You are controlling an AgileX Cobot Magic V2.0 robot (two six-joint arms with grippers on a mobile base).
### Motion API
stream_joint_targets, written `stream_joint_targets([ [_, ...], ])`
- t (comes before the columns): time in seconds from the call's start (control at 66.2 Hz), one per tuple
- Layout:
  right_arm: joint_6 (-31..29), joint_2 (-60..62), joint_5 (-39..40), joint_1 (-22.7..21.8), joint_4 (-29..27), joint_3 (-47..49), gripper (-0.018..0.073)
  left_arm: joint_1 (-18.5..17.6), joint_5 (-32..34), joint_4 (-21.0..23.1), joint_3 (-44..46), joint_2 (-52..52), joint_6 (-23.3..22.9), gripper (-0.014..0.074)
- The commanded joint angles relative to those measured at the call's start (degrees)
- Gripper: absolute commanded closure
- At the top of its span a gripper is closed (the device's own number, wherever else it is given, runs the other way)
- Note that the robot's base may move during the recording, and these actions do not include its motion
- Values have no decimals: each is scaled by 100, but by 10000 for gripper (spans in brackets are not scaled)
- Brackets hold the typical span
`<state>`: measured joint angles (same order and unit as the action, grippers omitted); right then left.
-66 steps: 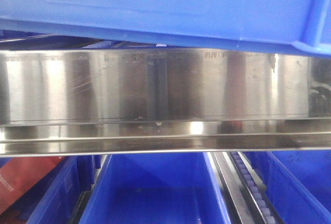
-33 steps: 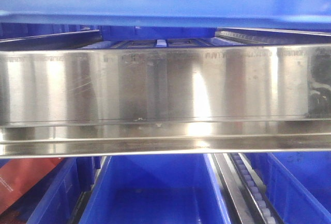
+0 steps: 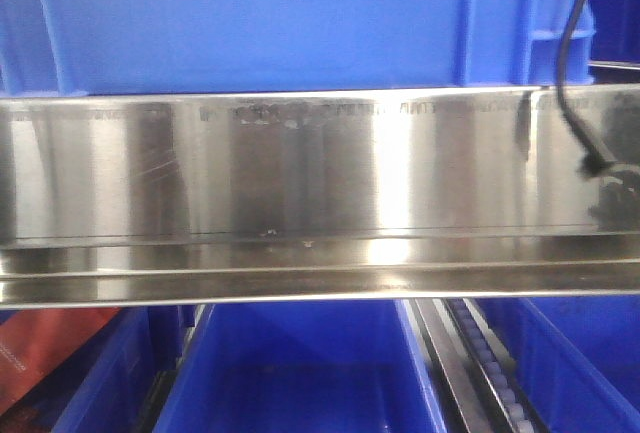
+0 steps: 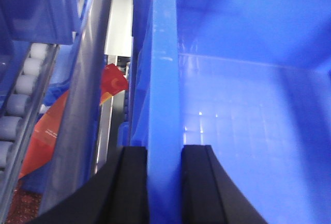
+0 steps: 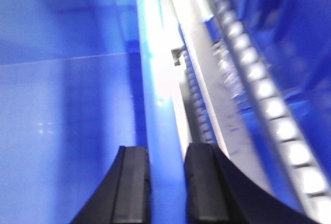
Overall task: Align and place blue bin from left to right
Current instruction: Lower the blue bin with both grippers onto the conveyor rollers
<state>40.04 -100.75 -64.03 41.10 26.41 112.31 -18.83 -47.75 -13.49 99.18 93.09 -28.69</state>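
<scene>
Gripping one blue bin (image 3: pixel 270 23) by opposite walls, two end effectors.
Left end effector (image 4: pixel 164 182) and right end effector (image 5: pixel 166 182) each pinch a rim; only the front view shows the bin behind the steel rail (image 3: pixel 300 173), a red packet (image 4: pixel 111 81) appearing at the left wrist.

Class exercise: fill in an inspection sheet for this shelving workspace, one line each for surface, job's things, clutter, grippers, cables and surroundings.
Surface: steel shelf rail, shiny, scuffed.
Job's things: blue bin sits behind the rail, side wall facing the front camera.
Clutter: red packet beside the roller track.
Grippers: left gripper and right gripper each straddle a bin wall.
Cables: black cable hangs at right.
Surroundings: lower blue bins below.
</scene>
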Motion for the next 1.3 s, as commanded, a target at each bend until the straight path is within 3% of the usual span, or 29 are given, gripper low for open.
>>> stream_joint_targets([
  [0.0, 47, 17, 1886, -9, -82, 119, 629, -78, 619, 439, 114, 4, 22, 707],
  [0.453, 47, -137, 1783, -58, -82, 119, 604, -78, 612, 268, 114, 27, 22, 692],
  [0.513, 47, -137, 1692, -58, -82, 119, 504, -89, 576, 268, 114, 27, 22, 641],
  [0.574, 47, -137, 1634, -58, -82, 119, 352, -89, 545, 268, 114, 27, 22, 554],
  [0.634, 47, -137, 1596, -58, -82, 119, 261, -89, 525, 268, 114, 27, 22, 448],
  [0.74, 47, -137, 1536, -58, -82, 119, 260, -89, 513, 257, 114, 27, 22, 281],
  [0.846, 47, -137, 1526, -58, -70, 119, 273, -89, 513, 232, 114, 27, 22, 183],
  [1.102, 0, -127, 1414, -58, -70, 228, 273, -89, 594, 160, 114, 27, 22, 172],
  [1.284, -484, -116, 1041, -58, -70, 505, 273, -89, 546, 160, 114, -116, 22, 211],
])
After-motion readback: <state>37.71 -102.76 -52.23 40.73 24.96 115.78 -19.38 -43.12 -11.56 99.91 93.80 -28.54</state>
